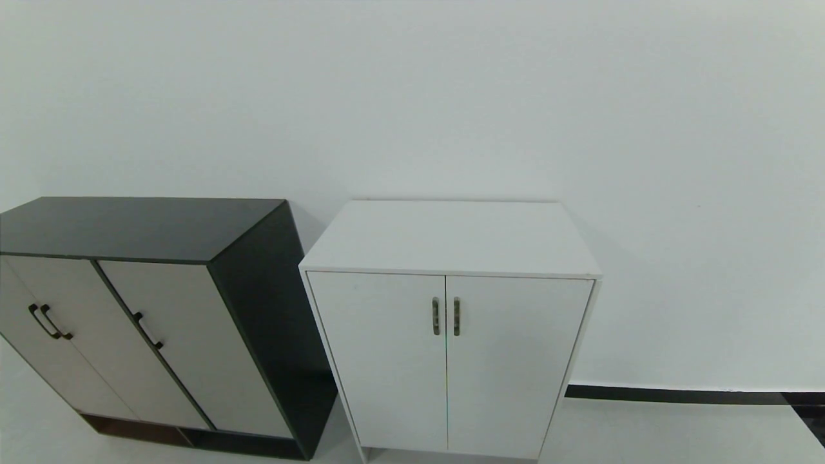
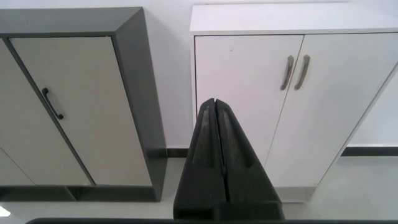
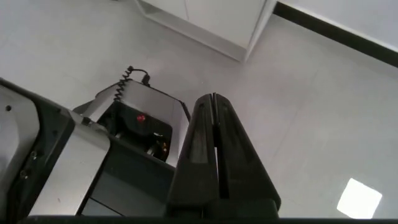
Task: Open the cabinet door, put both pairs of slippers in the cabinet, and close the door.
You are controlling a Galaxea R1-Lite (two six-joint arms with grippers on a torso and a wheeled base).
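Head view: white cabinet (image 1: 451,235), doors (image 1: 387,361) closed (handles (image 1: 436,316) adjacent); left and right jaws pressed together.

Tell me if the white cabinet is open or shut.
Shut: the white cabinet doors lie flush, handles side by side.

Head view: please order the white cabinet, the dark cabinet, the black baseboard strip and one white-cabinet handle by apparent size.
Largest: white cabinet and dark cabinet: alike; the dark one is cut by the picture's edge, so unranked.
Then: black baseboard strip
Smallest: handle
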